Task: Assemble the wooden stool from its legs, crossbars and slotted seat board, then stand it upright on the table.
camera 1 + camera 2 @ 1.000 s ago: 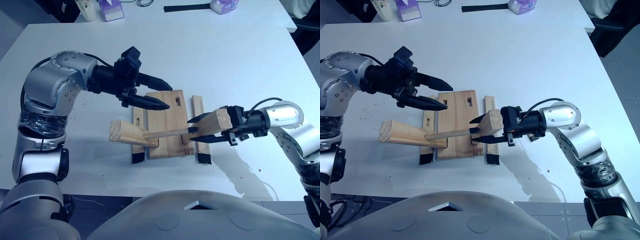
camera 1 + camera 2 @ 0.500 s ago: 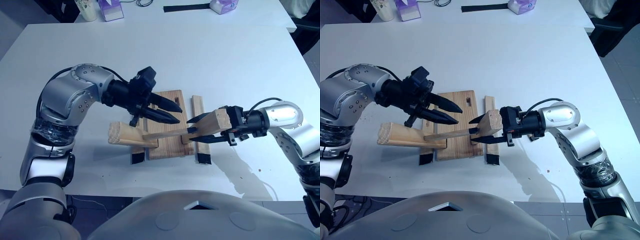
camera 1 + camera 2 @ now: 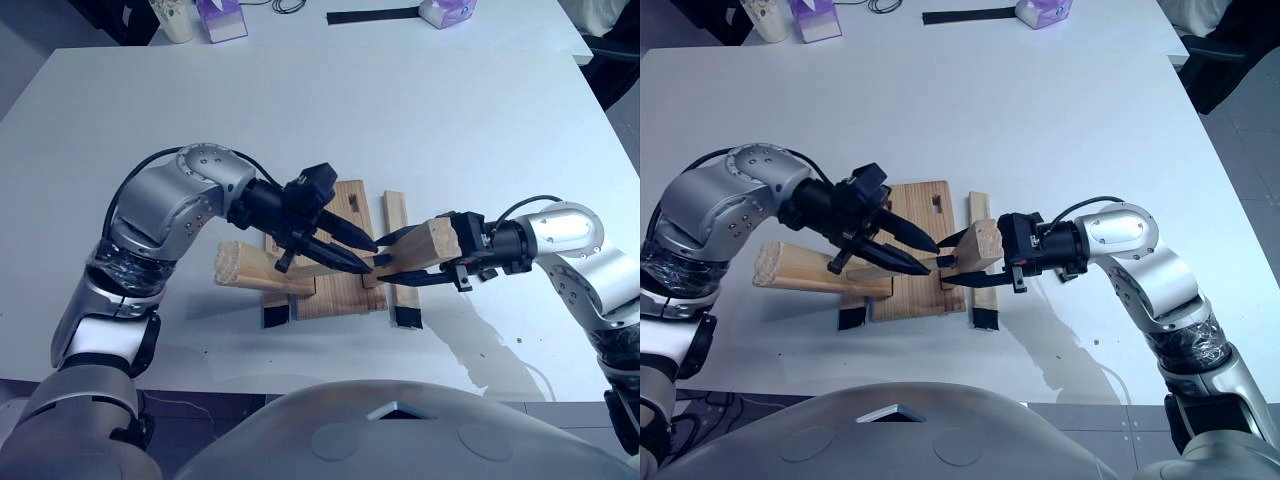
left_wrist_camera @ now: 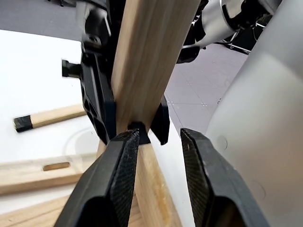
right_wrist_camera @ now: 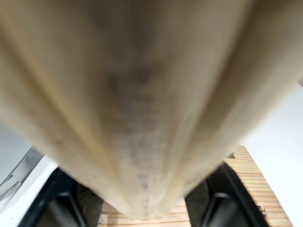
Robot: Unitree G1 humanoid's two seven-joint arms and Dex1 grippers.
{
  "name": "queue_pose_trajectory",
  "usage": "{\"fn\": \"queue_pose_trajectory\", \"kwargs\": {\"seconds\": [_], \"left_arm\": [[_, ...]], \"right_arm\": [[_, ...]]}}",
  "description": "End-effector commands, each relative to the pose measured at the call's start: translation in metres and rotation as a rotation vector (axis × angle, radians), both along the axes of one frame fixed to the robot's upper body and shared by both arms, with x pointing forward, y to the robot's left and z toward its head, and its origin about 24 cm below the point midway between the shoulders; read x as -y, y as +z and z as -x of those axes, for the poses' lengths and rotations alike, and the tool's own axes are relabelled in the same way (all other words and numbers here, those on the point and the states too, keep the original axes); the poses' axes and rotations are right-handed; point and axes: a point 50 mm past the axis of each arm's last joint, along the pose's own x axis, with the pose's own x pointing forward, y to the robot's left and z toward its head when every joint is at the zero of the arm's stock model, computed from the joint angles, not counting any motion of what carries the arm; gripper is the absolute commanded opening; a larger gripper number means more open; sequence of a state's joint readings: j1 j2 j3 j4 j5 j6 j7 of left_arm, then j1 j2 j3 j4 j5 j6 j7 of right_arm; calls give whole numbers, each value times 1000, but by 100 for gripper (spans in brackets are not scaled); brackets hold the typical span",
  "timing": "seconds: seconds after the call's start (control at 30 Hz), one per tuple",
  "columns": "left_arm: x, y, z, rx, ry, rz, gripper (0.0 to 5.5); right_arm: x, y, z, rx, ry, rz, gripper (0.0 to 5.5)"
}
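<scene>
Your right end effector is clamped on a leg held above the seat board's right edge. Your left end effector is partly open astride the crossbar over the board; you can't tell whether either pad touches it. Between the fingers you can see the crossbar's joint into that leg. The board lies flat on the counter

Rounded silver arm shells end in black wrists. A thin black cable loops behind the right claw.
</scene>
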State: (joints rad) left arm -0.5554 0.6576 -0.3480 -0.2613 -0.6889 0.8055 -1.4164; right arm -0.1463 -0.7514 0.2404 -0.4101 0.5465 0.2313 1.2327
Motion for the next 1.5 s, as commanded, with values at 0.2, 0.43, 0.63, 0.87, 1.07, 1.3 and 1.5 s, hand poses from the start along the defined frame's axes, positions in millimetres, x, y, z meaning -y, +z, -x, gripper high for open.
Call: {"fn": "queue_pose_trajectory", "kwargs": {"seconds": [0.2,0.43,0.63,0.87,1.07,1.3,1.5], "left_arm": [[0,-42,2,-75,-24,-132,160],[3,-1,-15,-76,55,63,160],[-4,82,-35,0,137,347,160],[-59,91,-62,319,535,232,190],[-144,14,-27,542,723,-197,294],[-146,-23,26,480,612,-286,390],[-126,-27,43,458,648,-162,390]], "right_arm": [[2,-17,-1,-49,-12,89,200],[2,-16,-1,-40,-18,91,200],[3,-17,-1,-39,-35,92,200],[5,-14,-2,-39,-60,77,200],[14,-9,2,-47,-126,61,200],[22,-2,5,-41,-188,50,200],[25,-1,6,-41,-200,49,200]]}}
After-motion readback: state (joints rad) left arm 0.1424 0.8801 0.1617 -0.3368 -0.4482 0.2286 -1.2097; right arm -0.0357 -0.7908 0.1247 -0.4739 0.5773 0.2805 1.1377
